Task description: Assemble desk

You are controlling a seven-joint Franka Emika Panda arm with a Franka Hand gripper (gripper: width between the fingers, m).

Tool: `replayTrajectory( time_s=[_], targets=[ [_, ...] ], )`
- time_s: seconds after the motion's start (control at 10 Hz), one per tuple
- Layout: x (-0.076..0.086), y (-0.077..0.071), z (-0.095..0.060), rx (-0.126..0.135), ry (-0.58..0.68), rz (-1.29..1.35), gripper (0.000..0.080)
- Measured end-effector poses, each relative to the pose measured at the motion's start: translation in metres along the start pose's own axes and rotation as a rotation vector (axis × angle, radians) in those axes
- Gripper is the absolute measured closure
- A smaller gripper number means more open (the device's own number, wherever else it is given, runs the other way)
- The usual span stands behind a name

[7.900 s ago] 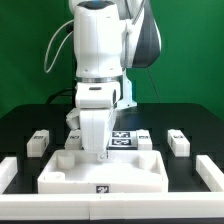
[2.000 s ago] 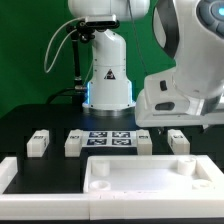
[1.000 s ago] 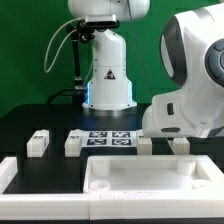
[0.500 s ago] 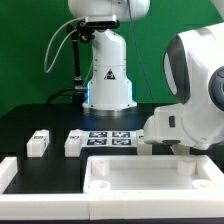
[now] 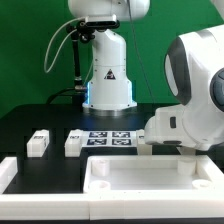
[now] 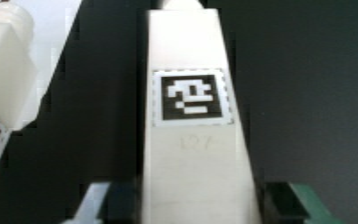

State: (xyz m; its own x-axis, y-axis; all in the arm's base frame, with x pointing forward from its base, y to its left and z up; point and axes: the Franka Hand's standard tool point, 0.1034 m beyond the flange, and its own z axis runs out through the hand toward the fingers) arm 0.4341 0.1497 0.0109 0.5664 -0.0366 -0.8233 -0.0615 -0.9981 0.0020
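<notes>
The white desk tabletop lies at the front of the black table. Two white legs lie at the exterior view's left, and a third leg shows just beside the arm. The arm's white hand is low over the right side and hides the fourth leg and the fingertips there. In the wrist view my gripper is closed on a long white tagged leg. One finger stands on each side. A neighbouring leg lies beside it.
The marker board lies between the two pairs of legs. White rails edge the table at the front corners. The robot base stands behind, before a green backdrop.
Over the last two seconds the arm came down and toward the exterior view's right over the right-hand legs. In the last half second it barely moved.
</notes>
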Motion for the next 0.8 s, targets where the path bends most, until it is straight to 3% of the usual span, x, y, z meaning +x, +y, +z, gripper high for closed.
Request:
replayTrajectory(
  time_s=[0.6,0.8],
  targets=[
    [-0.002,0.001,-0.003,0.002,-0.003,-0.01,0.0512],
    [-0.031,0.016,-0.06,0.019,0.019,-0.062,0.0512]
  ],
)
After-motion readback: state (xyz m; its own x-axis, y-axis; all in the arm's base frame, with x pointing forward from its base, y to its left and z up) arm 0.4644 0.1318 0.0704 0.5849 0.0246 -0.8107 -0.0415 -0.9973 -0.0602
